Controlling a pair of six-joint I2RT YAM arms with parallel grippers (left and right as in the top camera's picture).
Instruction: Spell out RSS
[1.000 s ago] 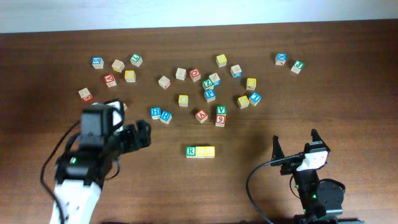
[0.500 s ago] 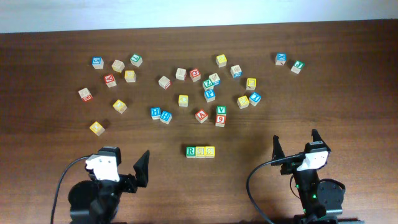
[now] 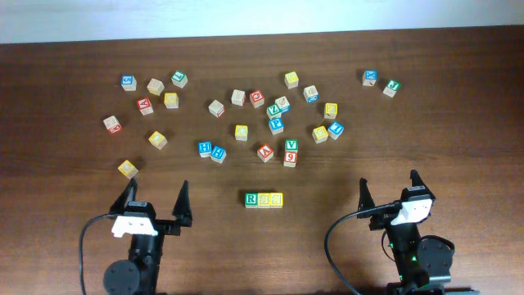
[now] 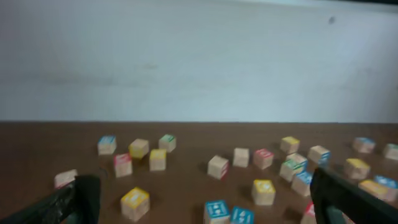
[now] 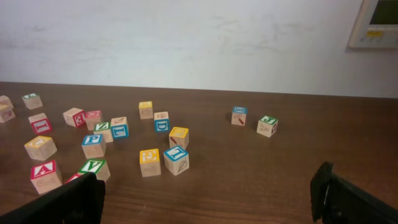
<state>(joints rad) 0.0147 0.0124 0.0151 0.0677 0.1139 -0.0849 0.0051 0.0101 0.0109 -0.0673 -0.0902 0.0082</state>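
We find the RSS row (image 3: 264, 199) in the lower middle of the overhead frame, lying on the brown counter (image 3: 458, 123). The green-and-white R cube (image 3: 251, 199) sits at its left end. The middle yellow cube (image 3: 264, 199) touches it, and the end yellow cube (image 3: 277, 199) closes the line on the right. The letters on the two yellow faces are too small for us to read.

The left hand (image 3: 155, 197) is at the lower left of the frame, well apart from the row, its fingers spread wide with nothing between them. The right hand (image 3: 388, 187) is at the lower right, likewise spread and empty. In each wrist view we see only dark fingertips at the bottom corners, (image 4: 84, 199) for the left and (image 5: 68, 202) for the right; the left wrist view is blurred.

Loose cubes (image 3: 241, 132) with blue, red, green and yellow faces are scattered across the upper half of the counter. A lone yellow cube (image 3: 128, 169) lies just above the left hand. A white wall (image 5: 186, 37) rises behind the counter.
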